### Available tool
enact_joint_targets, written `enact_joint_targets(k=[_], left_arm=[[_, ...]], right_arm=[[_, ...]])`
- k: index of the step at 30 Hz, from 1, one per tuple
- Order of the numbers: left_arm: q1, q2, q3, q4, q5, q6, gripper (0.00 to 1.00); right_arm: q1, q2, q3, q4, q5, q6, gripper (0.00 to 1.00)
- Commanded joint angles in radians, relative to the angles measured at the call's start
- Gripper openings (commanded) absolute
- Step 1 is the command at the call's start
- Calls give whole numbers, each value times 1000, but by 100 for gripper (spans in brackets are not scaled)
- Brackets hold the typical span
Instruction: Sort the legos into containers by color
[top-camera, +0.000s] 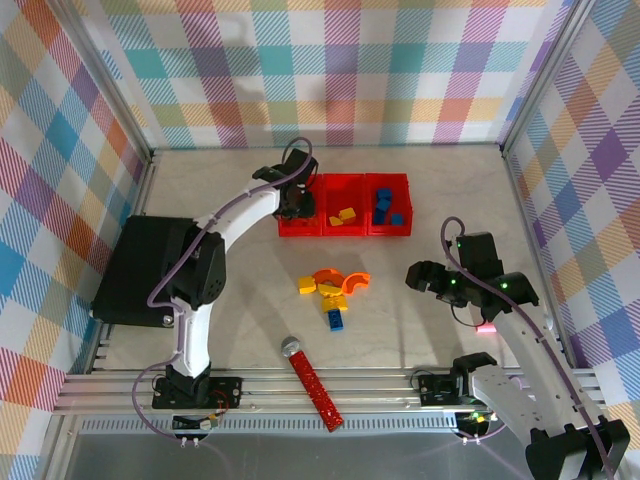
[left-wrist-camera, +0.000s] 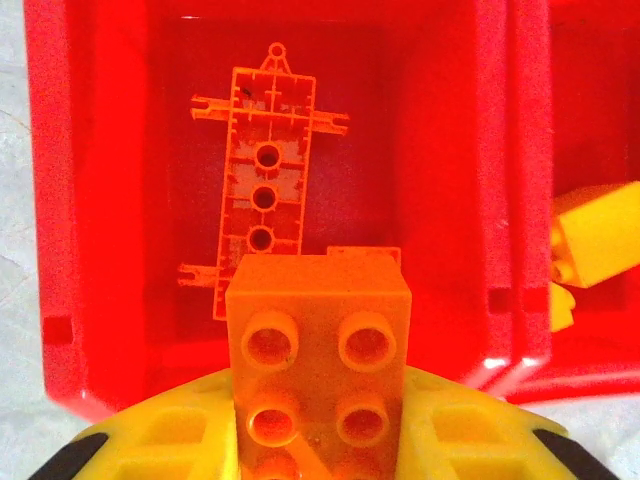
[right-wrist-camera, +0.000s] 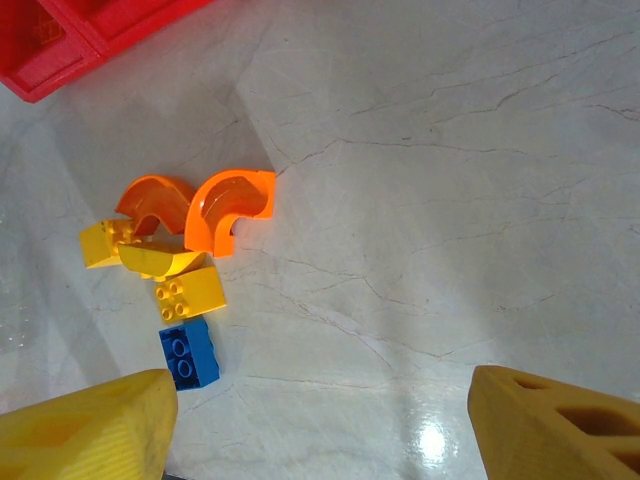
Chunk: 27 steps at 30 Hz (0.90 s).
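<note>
The left claw (left-wrist-camera: 320, 445) grips an orange brick (left-wrist-camera: 320, 320), with the leftmost red bin (left-wrist-camera: 100, 200) just beneath it. The right claw (right-wrist-camera: 320, 420) hangs open; loose legos (right-wrist-camera: 180, 260) lie on the counter (right-wrist-camera: 450, 200) ahead, to its left.

The containers (left-wrist-camera: 90, 200) are glossy opaque red plastic; the legos (right-wrist-camera: 190, 290) are smooth, shiny hard plastic; the surface (right-wrist-camera: 450, 200) is polished, marble-veined, catching glare; the frame rail (top-camera: 380, 385) is bare ribbed metal.
</note>
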Motion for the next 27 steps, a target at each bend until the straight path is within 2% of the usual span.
enact_joint_targets(k=[1,7,12,17,22,27], left_arm=[[16,29,37,25,26,7,24],[25,64,63,42,38,11,29],[29,89,84,47,63,17,45],[28,77,81,56,77,25,53],[29,19,47,85,85,28,60],[29,-121,-41,152,80,53,68]], right_arm=[[-4,-9,34,-27,5,-11,77],[-4,-6,44,-39,5,-11,78],[-4,-19,56,-56,8,-11,78],[-4,-38,68,-78,12,-8,78],[-4,-45,76,-91,11,-6,78],[-5,-43,78,-90,-9,4,78]])
